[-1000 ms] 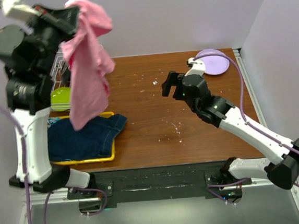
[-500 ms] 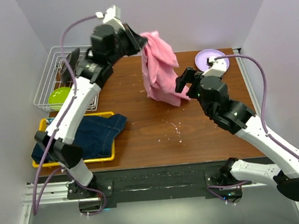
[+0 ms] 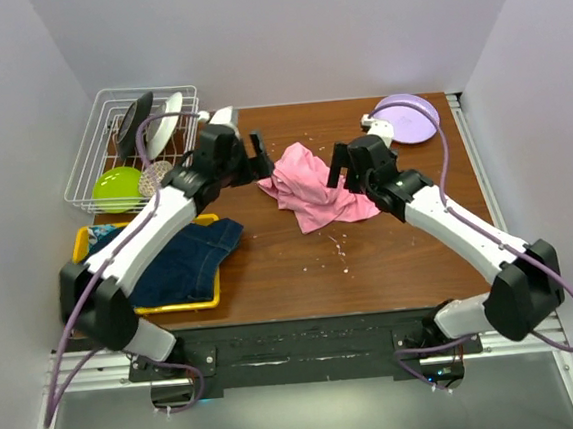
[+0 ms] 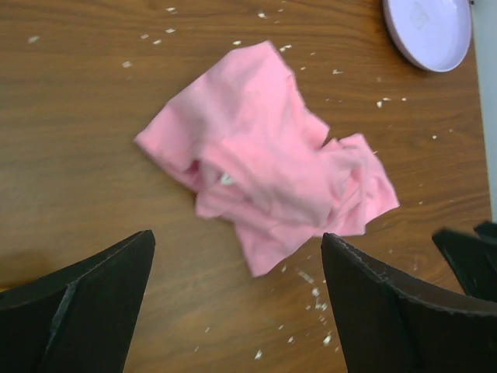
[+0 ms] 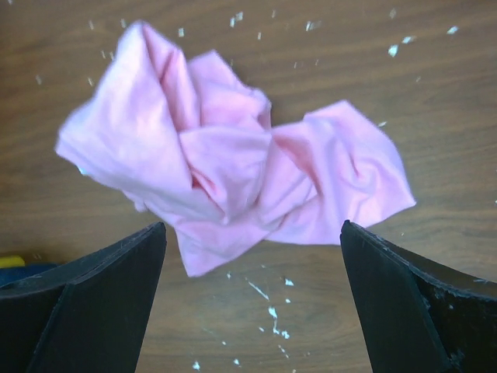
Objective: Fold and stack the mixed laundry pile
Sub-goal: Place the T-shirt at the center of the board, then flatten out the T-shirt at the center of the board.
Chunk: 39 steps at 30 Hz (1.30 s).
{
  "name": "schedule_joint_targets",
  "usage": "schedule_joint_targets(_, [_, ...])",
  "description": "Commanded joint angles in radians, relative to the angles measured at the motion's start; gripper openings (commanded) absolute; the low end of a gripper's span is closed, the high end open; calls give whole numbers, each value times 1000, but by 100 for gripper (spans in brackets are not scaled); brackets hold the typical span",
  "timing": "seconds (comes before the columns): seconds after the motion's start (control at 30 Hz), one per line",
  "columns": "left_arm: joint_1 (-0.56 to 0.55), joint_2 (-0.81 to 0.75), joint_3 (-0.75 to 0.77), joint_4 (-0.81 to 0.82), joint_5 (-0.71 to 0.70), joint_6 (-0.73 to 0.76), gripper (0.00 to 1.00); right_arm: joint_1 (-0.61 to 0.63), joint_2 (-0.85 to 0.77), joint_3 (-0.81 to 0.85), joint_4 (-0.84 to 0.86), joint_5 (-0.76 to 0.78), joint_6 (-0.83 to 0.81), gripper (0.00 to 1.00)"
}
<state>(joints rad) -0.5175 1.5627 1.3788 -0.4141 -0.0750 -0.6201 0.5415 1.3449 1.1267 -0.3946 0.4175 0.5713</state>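
Pink T-shirt (image 3: 309,187) lies in a crumpled heap on the wooden table (image 3: 301,268), near the middle and slightly toward the far edge, unfolded, with several lobes and creases. Left gripper (image 3: 257,157) sits just beside the heap's left edge; in the left wrist view its fingers (image 4: 93,303) are spread wide with nothing between them but the shirt (image 4: 264,155) on the table beyond. Right gripper (image 3: 340,166) is at the heap's right side, and its wrist view shows the same: fingers (image 5: 404,303) set well apart, empty, with the shirt (image 5: 225,155) lying clear of both tips. Neither gripper (image 4: 237,237) (image 5: 252,225) touches the cloth as far as these views show. Denim jacket (image 3: 180,259) rests in the yellow tray (image 3: 209,303) at the near left, one dark blue corner hanging over the tray's right rim onto the wood. A bit of turquoise cloth (image 3: 101,235) shows at the tray's far left corner. White wire rack (image 3: 145,88) stands at the far left holding a green bowl (image 3: 116,187) and dishes. Purple plate (image 3: 409,118) (image 4: 429,31) sits at the far right corner. White specks (image 3: 335,245) are scattered on the wood.
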Motion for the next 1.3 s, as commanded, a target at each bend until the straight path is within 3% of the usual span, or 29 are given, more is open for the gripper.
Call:
schedule_joint_targets(0.0, [13,-251,-188,50,-77,11,92,31,36,-13,42,-115,-70,98])
schedule_joint_targets(0.13, [24,-320,-311,49,-35,-26,90,190,138,-25,28,-29,-77,94])
schedule_joint_targets(0.23, [45,-357,-379,72,-16,-41,88,233,221,-36,54,-40,-47,87])
schedule_joint_targets(0.37, [54,-352,-383,77,15,-26,87,252,299,-19,115,-42,-48,82])
schedule_joint_targets(0.77, [82,-323,-391,101,66,-9,82,278,508,114,69,-3,-47,68])
schedule_joint_targets(1.0, [97,-334,-409,106,89,-10,80,276,580,162,22,15,-40,47])
schedule_joint_targets(1.1, [102,-345,-425,112,93,-7,79,275,580,179,8,-9,-48,31])
schedule_joint_targets(1.23, [106,-348,-438,118,125,-9,75,265,556,275,-81,12,-71,0])
schedule_joint_targets(1.27, [106,-351,-443,127,133,-10,74,259,541,300,-96,23,-77,0])
